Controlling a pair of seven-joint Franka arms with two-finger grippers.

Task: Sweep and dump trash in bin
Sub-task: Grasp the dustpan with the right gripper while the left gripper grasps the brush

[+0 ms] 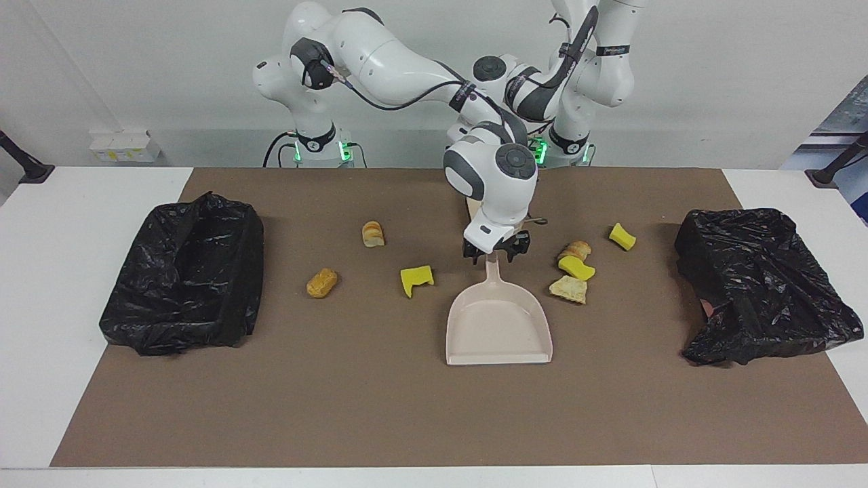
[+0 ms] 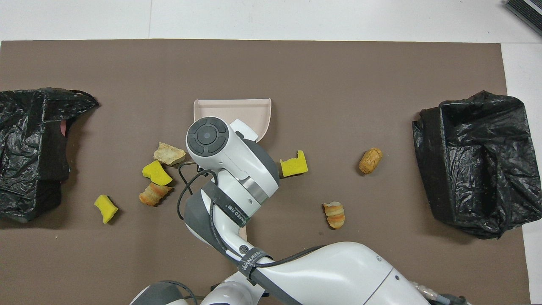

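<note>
The beige dustpan (image 1: 498, 325) lies mid-mat, its handle pointing toward the robots; its pan shows in the overhead view (image 2: 250, 111). My right gripper (image 1: 495, 252) is at the end of the handle, its fingers apart on either side of it. Trash lies around it. Toward the right arm's end are a yellow sponge (image 1: 416, 278) and two bread pieces (image 1: 321, 282) (image 1: 372, 234). Toward the left arm's end are a cluster of bread (image 1: 575, 249), sponge (image 1: 576, 268) and bread (image 1: 568, 289), and a lone sponge (image 1: 622, 236). The left arm reaches down, probably for the brush; its gripper is hidden.
A black-bagged bin (image 1: 183, 271) stands at the right arm's end and another (image 1: 759, 285) at the left arm's end. A beige piece (image 2: 242, 232), possibly the brush, lies under the right arm, nearer the robots than the dustpan. A brown mat (image 1: 407, 407) covers the table.
</note>
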